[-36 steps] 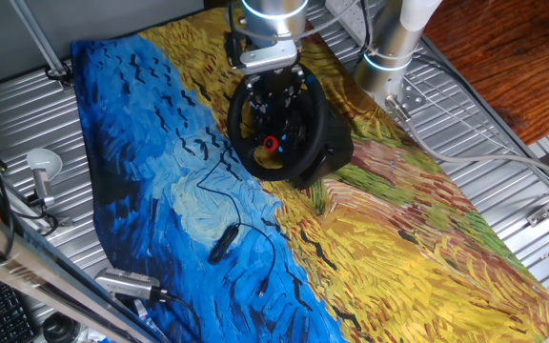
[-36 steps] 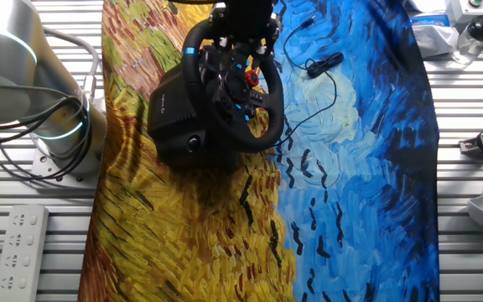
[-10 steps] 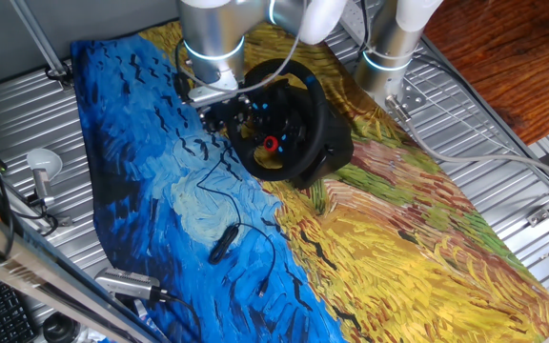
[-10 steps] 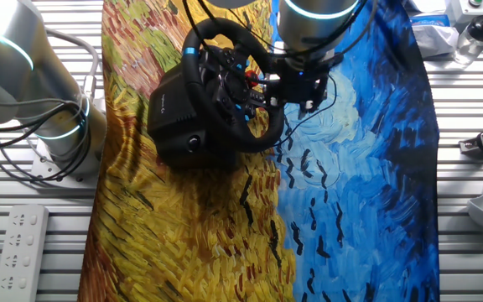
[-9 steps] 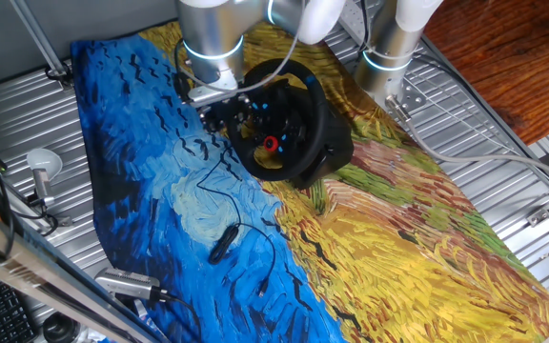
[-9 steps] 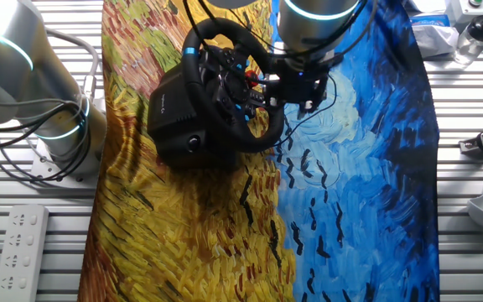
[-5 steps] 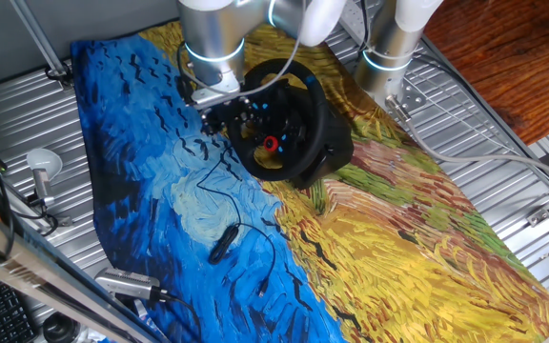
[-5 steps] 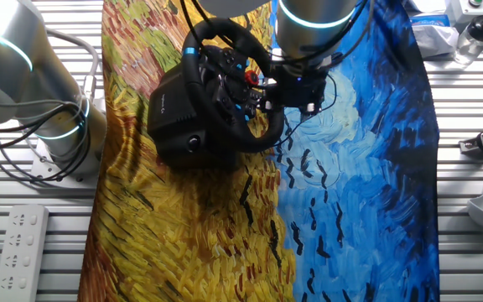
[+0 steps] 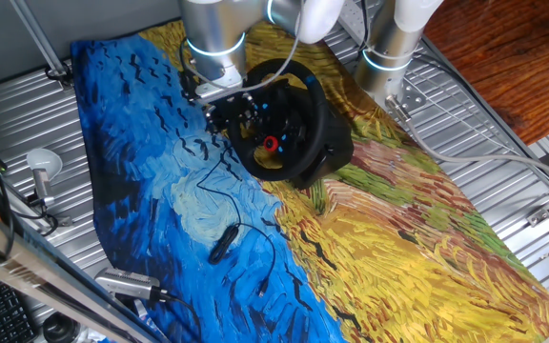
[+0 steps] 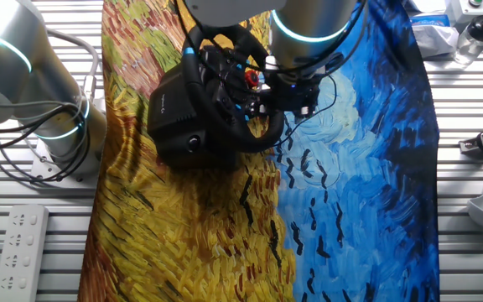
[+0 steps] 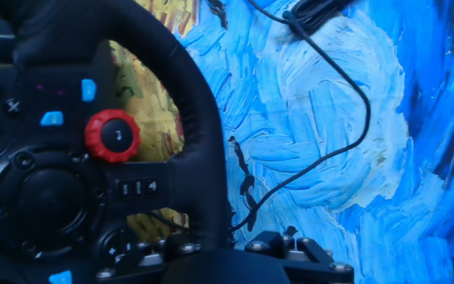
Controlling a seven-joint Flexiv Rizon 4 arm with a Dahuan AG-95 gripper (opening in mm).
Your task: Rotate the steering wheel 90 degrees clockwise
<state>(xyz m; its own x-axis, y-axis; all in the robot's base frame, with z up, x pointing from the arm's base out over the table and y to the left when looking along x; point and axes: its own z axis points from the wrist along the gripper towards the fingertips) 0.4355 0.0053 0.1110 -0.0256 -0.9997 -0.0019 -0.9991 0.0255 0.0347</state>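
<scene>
Swinging round from the far top of the steering wheel (image 9: 284,119), the gripper (image 9: 227,110) now sits at the rim's side over the blue half of the painted cloth (image 9: 160,191), and it has crept a touch closer in the last second. From this fixed view the wheel stands tilted on its bulky base mid-cloth, red knob (image 9: 271,144) low on the hub.

Over to the other fixed view: the gripper (image 10: 290,96) presses against the rim of the wheel (image 10: 225,92), but whether the jaws clasp it I cannot tell. A thin black cable (image 10: 321,113) runs just beside.

Hand view: rim (image 11: 199,134) fills the left, red knob (image 11: 111,136) alongside blue buttons. Judging by this, the turn has not started yet. No containers on the cloth.
</scene>
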